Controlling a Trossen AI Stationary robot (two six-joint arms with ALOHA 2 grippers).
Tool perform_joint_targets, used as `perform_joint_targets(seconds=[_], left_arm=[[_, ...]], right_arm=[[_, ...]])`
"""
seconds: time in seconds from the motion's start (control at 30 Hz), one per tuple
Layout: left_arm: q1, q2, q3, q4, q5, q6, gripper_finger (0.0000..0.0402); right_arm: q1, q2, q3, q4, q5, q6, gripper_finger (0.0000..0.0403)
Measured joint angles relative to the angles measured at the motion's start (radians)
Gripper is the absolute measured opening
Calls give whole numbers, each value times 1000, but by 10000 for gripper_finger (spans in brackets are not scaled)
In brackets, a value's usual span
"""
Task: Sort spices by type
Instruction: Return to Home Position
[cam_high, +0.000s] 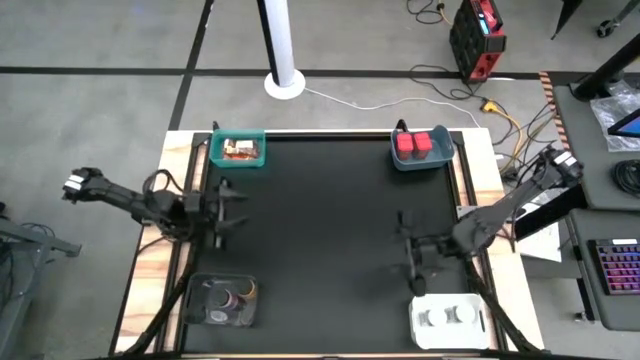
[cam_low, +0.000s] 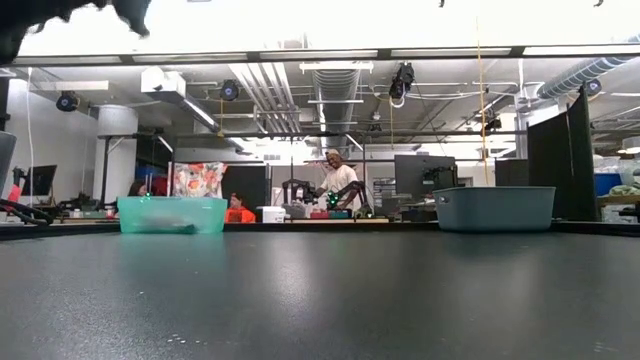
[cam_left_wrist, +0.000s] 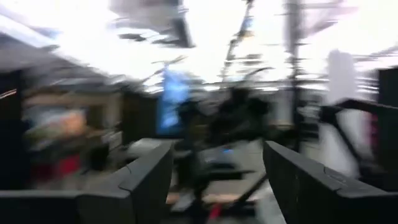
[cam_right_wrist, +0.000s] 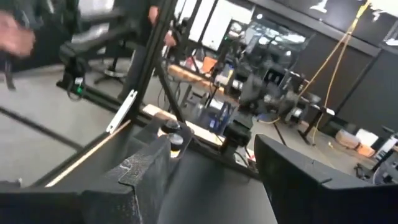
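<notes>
Jars (cam_high: 228, 297) sit at seven o'clock, bottles (cam_high: 447, 317) at five, packets (cam_high: 240, 150) at eleven, red boxes (cam_high: 418, 143) at one: sorting looks done. Left gripper (cam_high: 222, 212) and right gripper (cam_high: 410, 255) gape wide, empty.

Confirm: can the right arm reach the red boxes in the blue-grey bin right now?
Probably yes. The right gripper is open over bare mat, and the red boxes lie uncovered in the open-topped blue-grey bin, with nothing between them.

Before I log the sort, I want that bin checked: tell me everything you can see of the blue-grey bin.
The blue-grey bin is an opaque, plastic-looking tub with a flared rim, standing upright at the far right corner of the table. Two red boxy containers lie side by side inside it.
</notes>
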Motion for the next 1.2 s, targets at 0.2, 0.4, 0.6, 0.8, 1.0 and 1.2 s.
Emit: perform_joint_targets(seconds=[0.2,0.4,0.6,0.8,1.0,1.2], left_arm=[[6,-239,-205,1,-156,-37,233],[14,-375,-194,-254,-308,-21,233],[25,-511,-191,-380,-421,40,233],[32,-568,-73,-588,-444,95,233],[81,-574,-53,-630,-347,61,233],[100,-574,-140,-649,-312,-73,233]], right_arm=[[-1,-124,-87,19,34,44,220],[-1,-192,-164,45,34,60,219],[-24,-259,-284,195,35,45,221],[-75,-373,-377,233,35,61,220],[-213,-449,-459,333,-42,23,219],[-355,-476,-582,483,-197,61,220]])
